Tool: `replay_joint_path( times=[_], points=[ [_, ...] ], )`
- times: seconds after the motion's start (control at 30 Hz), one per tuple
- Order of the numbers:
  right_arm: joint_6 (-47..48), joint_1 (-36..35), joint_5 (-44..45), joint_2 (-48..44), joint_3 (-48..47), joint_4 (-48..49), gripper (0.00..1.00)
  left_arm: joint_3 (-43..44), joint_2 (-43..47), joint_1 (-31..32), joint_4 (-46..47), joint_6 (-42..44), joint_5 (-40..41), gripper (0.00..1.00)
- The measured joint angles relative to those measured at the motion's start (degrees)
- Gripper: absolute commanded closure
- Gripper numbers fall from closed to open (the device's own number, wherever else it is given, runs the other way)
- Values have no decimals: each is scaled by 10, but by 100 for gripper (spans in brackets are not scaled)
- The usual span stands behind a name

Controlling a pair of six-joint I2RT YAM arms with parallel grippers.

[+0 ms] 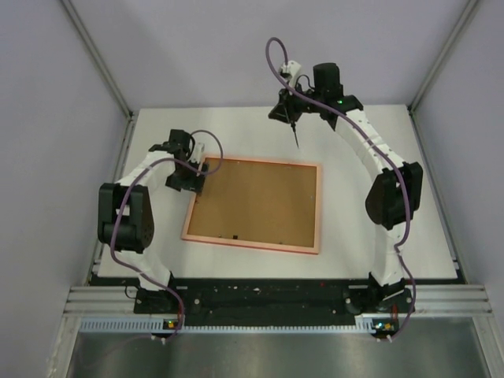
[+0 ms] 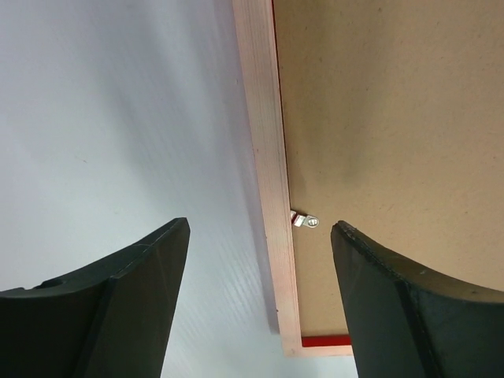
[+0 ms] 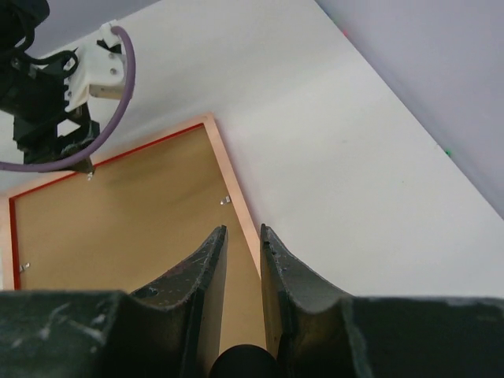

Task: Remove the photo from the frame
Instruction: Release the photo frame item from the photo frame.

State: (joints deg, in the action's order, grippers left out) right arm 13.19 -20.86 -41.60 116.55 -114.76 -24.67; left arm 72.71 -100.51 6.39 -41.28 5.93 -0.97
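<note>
The frame (image 1: 318, 209) lies face down on the white table, its pale pinkish rim up. A plain brown backing board (image 1: 256, 201) fills it, so the photo is hidden. My left gripper (image 1: 191, 179) hangs open at the frame's far-left corner. In the left wrist view its jaws (image 2: 261, 224) straddle the rim (image 2: 264, 118), and a small metal clip (image 2: 305, 220) lies on the board (image 2: 394, 118) between them. My right gripper (image 1: 297, 144) is raised over the frame's far edge. Its fingers (image 3: 242, 230) are nearly together with a thin black pen-like tool between them, above the rim (image 3: 228, 169).
A thin red strip (image 2: 327, 341) shows inside the rim at the frame's corner. Another small clip (image 3: 224, 201) sits on the board (image 3: 134, 205) near the far rim. Grey walls enclose the table on three sides. The arm bases stand at the near edge.
</note>
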Motion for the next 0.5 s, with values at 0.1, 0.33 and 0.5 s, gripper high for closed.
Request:
replay_joint_path(
  times=[0.1, 0.33, 0.5],
  points=[
    [-8, -2, 7, 0, -4, 2, 100, -10, 0, 0, -5, 7, 2, 34],
    [2, -8, 50, -6, 20, -2, 100, -9, -4, 0, -5, 19, 2, 51],
    [6, -10, 59, -6, 21, -2, 100, -4, -21, 0, -4, 19, -9, 59]
  ],
)
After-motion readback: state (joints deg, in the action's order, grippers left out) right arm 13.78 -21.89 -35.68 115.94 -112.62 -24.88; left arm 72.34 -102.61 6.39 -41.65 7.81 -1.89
